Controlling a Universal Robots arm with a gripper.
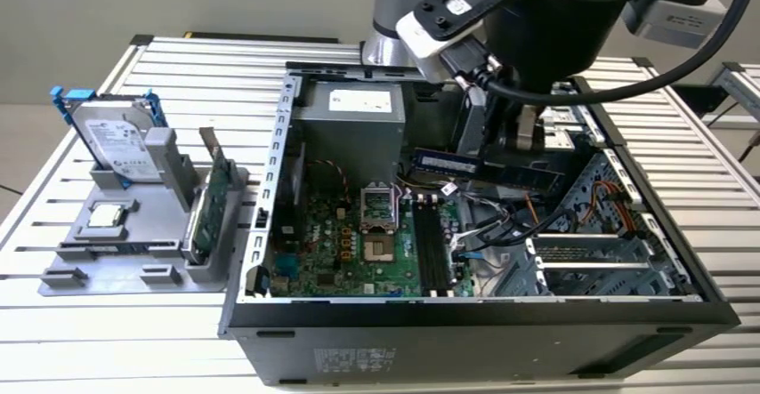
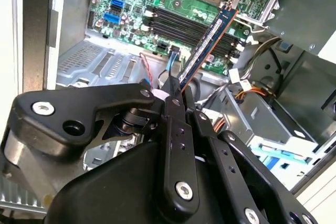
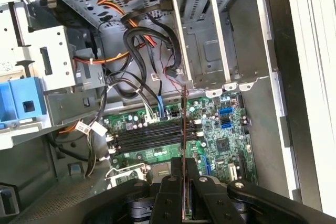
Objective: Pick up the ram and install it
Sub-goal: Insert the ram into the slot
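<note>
Gripper (image 1: 524, 148): clenched on the ram, black fingers (image 2: 174, 104) pinching the stick near its middle; hanging over the open computer case, under the arm's dark wrist.

Ram (image 1: 475, 164): dark bluish-green stick, gripped near its middle, held up in the air inside the case opening; long axis roughly level, reaching from the gripper toward both the exterior view's left and right. In the second wrist view (image 2: 208, 44) stretching away from the fingertips over the board; in the first wrist view (image 3: 184, 129) edge-on, a thin dark line.

Memory slots (image 1: 430, 253): black parallel slots on the motherboard, below the ram and apart from it; ram lying crosswise to them, not seated. Also visible in both wrist views (image 2: 178, 27) (image 3: 147, 135).

Motherboard (image 1: 338, 247): green, flat on the floor of the case, with the CPU socket (image 1: 377, 209) just beside the slots.

Computer case (image 1: 283, 145): dark tower on its side, side panel off, grey power supply (image 1: 351, 114) at the far end, bundled cables (image 3: 134, 35) and metal drive bays toward the exterior view's right.

Grey holder (image 1: 71, 278): on the slatted table (image 1: 178, 60), to the exterior view's left of the case, well apart from the gripper.

Hard drive (image 1: 119, 140): silver, upright in the holder, blue bracket around it.

Green circuit card (image 1: 205, 216): standing on edge in the holder, between the hard drive and the case.
</note>
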